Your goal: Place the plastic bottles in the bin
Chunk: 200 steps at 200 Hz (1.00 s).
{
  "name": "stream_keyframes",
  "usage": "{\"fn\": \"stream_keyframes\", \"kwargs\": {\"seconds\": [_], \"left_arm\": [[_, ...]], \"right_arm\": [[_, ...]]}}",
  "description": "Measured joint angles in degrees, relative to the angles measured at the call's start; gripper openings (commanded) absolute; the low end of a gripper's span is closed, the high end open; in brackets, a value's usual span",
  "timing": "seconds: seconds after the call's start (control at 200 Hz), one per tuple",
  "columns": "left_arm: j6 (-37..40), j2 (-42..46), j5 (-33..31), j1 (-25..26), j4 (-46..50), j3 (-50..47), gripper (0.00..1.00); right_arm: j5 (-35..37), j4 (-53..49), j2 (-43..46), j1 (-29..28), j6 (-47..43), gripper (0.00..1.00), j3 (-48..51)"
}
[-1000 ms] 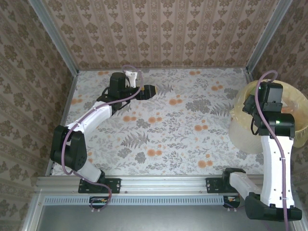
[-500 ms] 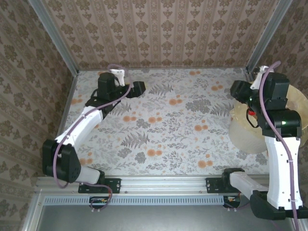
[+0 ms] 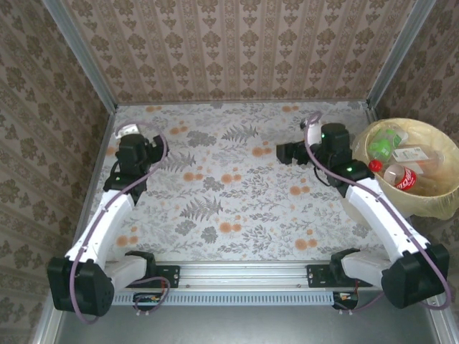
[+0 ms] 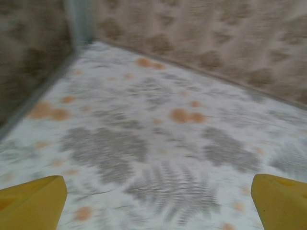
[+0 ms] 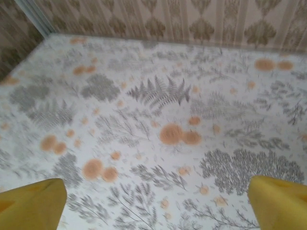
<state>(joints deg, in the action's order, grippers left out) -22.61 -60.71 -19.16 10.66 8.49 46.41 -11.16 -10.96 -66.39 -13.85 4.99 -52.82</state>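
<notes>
Top external view: the left arm is stretched along the table's (image 3: 237, 215) left side, the left gripper (image 3: 138, 152) held above the floral surface. The right arm is bent inward, the right gripper (image 3: 285, 153) directed leftward, near the bin (image 3: 424, 206). Both pairs of yellow fingers (image 4: 31, 203) (image 5: 278, 203) are spread wide with nothing between them. The plastic bottles (image 3: 401, 172) are located inside the bin.

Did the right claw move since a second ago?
Yes. The right gripper swung left, away from above the bin, and now hangs open over the flowery table.
</notes>
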Motion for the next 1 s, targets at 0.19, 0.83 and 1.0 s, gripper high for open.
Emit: {"fn": "stream_keyframes", "kwargs": {"seconds": [0.19,0.83,1.0], "left_arm": [[4.7,1.0,-8.1,-5.9,-5.2,-10.3,1.00],[19.3,-21.2,12.5,-12.5,-42.2,-20.9,1.00],[22.5,-26.7,13.8,-9.4,-57.1,-27.0,1.00]], "right_arm": [[3.5,11.9,-4.3,1.9,-2.2,1.00,10.9],[5.0,32.4,-16.7,11.5,-3.1,1.00,20.6],[6.4,42.1,-16.0,11.6,-4.7,1.00,25.2]]}}
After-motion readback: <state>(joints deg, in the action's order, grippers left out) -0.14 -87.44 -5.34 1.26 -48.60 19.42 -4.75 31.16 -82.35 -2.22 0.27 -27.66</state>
